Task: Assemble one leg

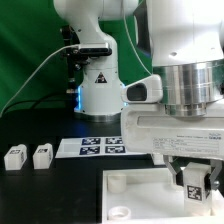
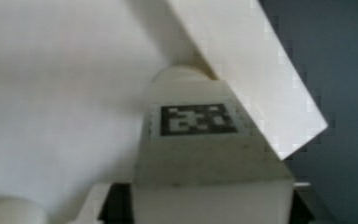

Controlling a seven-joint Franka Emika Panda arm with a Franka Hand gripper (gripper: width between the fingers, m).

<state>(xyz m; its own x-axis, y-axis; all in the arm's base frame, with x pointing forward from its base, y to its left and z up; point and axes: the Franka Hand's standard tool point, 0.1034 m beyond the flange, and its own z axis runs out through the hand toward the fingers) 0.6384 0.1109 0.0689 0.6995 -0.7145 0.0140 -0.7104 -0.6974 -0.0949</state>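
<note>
Lower right of the exterior view: the gripper point(image 1: 192, 186) grasps the leg point(image 1: 192, 184), jaws clenched on its sides, above the tabletop point(image 1: 135, 195). The leg appears light, rigid, smooth plastic; flat side faces suit gripping.

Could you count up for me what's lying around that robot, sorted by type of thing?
Legs: 4, two loose at the exterior view's left, one just right of the marker board, one in the gripper
Square tray-like piece: 1
Marker board: 1
Total: 6
</note>
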